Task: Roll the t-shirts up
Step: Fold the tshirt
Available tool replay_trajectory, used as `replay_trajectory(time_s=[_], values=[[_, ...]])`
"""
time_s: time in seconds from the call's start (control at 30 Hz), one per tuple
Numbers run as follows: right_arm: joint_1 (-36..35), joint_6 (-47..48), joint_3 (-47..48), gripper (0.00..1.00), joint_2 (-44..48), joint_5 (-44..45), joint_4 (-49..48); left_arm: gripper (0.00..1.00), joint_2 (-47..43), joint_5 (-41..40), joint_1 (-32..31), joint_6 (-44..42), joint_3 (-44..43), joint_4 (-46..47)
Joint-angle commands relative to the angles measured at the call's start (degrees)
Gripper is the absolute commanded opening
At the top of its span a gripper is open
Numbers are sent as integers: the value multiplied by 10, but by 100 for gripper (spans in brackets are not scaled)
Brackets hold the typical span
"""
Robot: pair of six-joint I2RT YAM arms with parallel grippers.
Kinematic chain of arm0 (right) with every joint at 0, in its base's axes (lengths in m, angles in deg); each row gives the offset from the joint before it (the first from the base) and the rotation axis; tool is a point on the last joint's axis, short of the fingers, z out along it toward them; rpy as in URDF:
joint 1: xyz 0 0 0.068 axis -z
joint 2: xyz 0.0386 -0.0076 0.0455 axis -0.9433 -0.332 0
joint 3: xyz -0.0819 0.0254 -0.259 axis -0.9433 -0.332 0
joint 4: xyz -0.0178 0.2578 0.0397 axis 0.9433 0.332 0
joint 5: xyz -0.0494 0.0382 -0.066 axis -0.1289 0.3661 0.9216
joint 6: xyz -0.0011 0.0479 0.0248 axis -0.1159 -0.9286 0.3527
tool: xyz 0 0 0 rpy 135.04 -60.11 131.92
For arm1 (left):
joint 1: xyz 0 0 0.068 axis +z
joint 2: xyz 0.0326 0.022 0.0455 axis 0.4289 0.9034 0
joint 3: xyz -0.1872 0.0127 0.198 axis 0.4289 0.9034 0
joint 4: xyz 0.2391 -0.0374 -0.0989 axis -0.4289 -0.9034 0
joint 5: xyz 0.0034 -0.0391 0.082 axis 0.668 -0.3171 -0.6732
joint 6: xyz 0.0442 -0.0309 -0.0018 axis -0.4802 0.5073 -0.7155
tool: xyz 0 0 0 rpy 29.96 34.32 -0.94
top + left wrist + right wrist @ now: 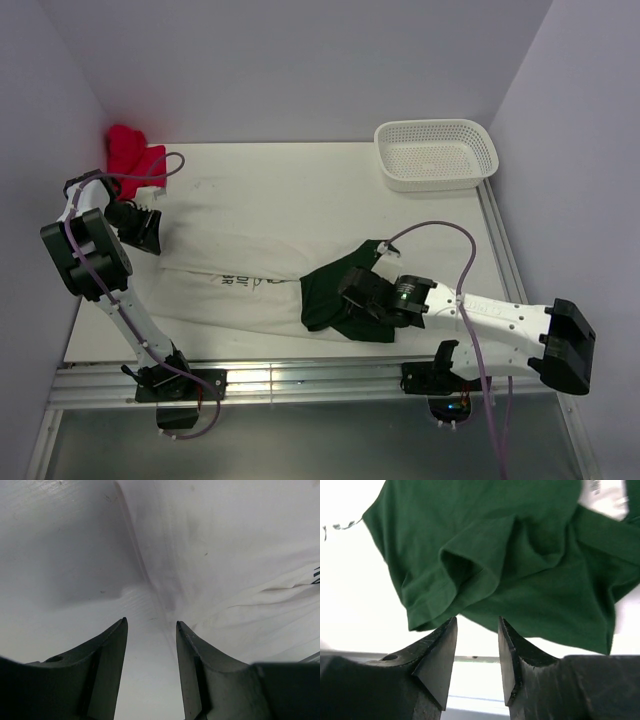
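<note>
The white t-shirt (260, 235) lies spread over the table's middle, dark lettering across its middle. The dark green t-shirt (335, 295) lies crumpled on the white one's right end. It fills the right wrist view (520, 555), with its white neck label (602, 495) at top right. My left gripper (148, 235) is open and empty at the white shirt's left edge; the left wrist view shows white cloth (225, 580) ahead of the gripper (150, 623). My right gripper (356, 295) is open over the green shirt's near edge; in its wrist view the gripper (477, 620) holds nothing.
A white mesh basket (437, 154) stands at the back right. A bright red cloth bundle (130, 150) lies in the back left corner. A metal rail (300, 380) runs along the table's front edge. Walls close both sides.
</note>
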Motion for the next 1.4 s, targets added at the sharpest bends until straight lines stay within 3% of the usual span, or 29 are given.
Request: replay_trajectory(time_s=[0.0, 0.17, 0.4, 0.73, 1.07, 1.37], values=[[-1, -33, 24, 46, -11, 64, 29, 49, 3, 17, -1, -13, -6, -2], [16, -14, 77, 46, -66, 85, 75, 49, -3, 16, -1, -14, -5, -1], [50, 22, 83, 43, -102, 75, 46, 49, -5, 19, -1, -13, -8, -7], [74, 54, 69, 28, -118, 59, 8, 49, -6, 15, -1, -13, -9, -9], [74, 51, 60, 1, -111, 57, 10, 49, -5, 14, -1, -13, -9, -8], [30, -5, 68, 0, -57, 71, 85, 49, 1, 13, -1, -12, -8, -5]])
